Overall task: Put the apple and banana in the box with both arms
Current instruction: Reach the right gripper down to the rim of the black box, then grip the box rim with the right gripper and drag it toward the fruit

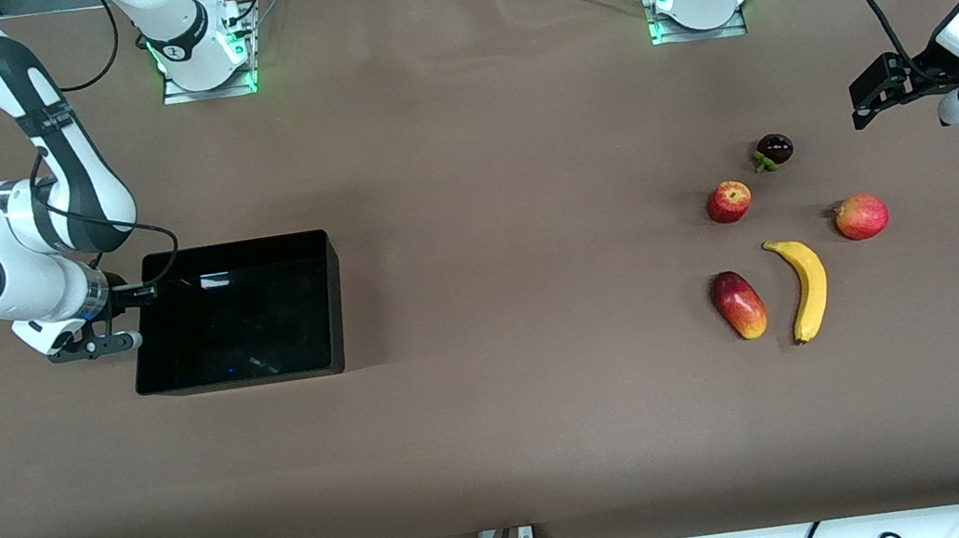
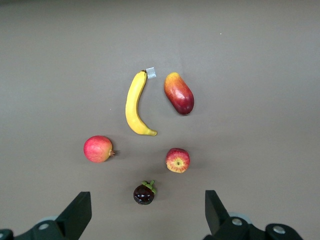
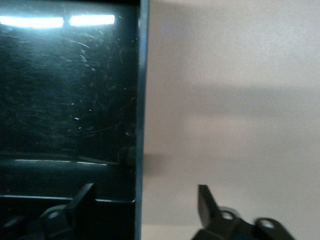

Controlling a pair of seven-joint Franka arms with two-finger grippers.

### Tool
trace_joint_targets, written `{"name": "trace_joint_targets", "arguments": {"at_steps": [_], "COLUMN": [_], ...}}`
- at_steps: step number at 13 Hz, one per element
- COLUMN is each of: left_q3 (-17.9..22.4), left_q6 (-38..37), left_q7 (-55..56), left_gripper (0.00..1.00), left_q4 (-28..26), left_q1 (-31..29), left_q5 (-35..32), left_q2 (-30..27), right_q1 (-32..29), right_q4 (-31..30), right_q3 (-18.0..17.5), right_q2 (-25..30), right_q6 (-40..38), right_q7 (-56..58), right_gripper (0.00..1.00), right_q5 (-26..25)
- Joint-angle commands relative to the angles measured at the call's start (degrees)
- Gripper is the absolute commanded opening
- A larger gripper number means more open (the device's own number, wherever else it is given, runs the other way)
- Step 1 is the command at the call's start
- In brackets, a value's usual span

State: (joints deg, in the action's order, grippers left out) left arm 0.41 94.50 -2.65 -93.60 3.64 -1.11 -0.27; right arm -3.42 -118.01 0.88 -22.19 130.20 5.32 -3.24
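Found the left pincer [image 1: 863, 110] spread wide and holding nothing, up in the air over bare tabletop [image 1: 500, 416] at the left arm's end. Saw no fruit between its fingers [image 2: 77, 212]; in the left wrist view, made out all five fruits lying on the tabletop below it, none touched.

Noted the apple [image 1: 729, 201] resting on the tabletop, a little nearer the front camera than a small dark purple fruit [image 1: 774, 150] and apart from it. Spotted the banana [image 1: 806, 287] lying nearer the camera than the apple, between an oblong red-yellow fruit [image 1: 739, 305] and a round red-orange fruit [image 1: 862, 216], touching neither. Judged the dark fruit to be the one closest under the left pincer, with the apple next and the banana farther off.

Found the box [image 1: 332, 299] standing well apart from the fruit, toward the right arm's end of the tabletop, with nothing to be seen inside. Found the right pincer [image 1: 125, 319] down at the box's end wall, open and straddling that wall, one finger [image 3: 82, 200] inside the box and the other outside over the tabletop, neither seen pressing on the wall.
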Motion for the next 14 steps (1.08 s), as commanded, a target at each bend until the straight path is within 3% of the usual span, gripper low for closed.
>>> {"name": "trace_joint_targets", "arguments": {"at_steps": [1,2,3,7,10,13,14], "left_q3": [-0.06,-0.06,-0.06,-0.15,-0.15,-0.06,-0.06], "left_q6": [-0.63,-0.55,-0.54,-0.54,-0.54,-0.54,-0.54], "left_q7": [-0.60,-0.51,-0.51,-0.51,-0.51,-0.43,-0.43], "left_gripper": [1.00,1.00,1.00,1.00,1.00,1.00,1.00], "left_q4": [1.67,1.67,1.75,1.76,1.76,1.76,1.76], "left_q1": [-0.39,-0.39,-0.39,-0.39,-0.39,-0.39,-0.39], "left_q5": [1.46,1.46,1.55,1.55,1.55,1.55,1.55], "left_q2": [0.80,0.80,0.97,1.06,1.06,1.06,1.06], "right_q1": [-0.71,-0.71,-0.71,-0.62,-0.36,0.95,3.05], "right_q4": [-0.46,-0.38,-0.20,0.94,2.26,9.70,12.43], "right_q3": [-0.44,-0.44,-0.44,-1.06,-7.10,-15.01,-15.64], "right_q2": [-0.04,0.04,0.04,1.44,3.38,2.95,2.51], "right_q6": [0.75,0.67,0.67,-0.47,-3.90,-8.45,-11.17], "right_q7": [-0.05,0.12,0.21,0.56,-0.05,-5.20,-8.11], "right_gripper": [0.26,0.05,0.00,0.00,0.00,0.00,0.00], "right_q5": [0.61,0.61,0.61,0.87,5.09,5.18,5.09]}}
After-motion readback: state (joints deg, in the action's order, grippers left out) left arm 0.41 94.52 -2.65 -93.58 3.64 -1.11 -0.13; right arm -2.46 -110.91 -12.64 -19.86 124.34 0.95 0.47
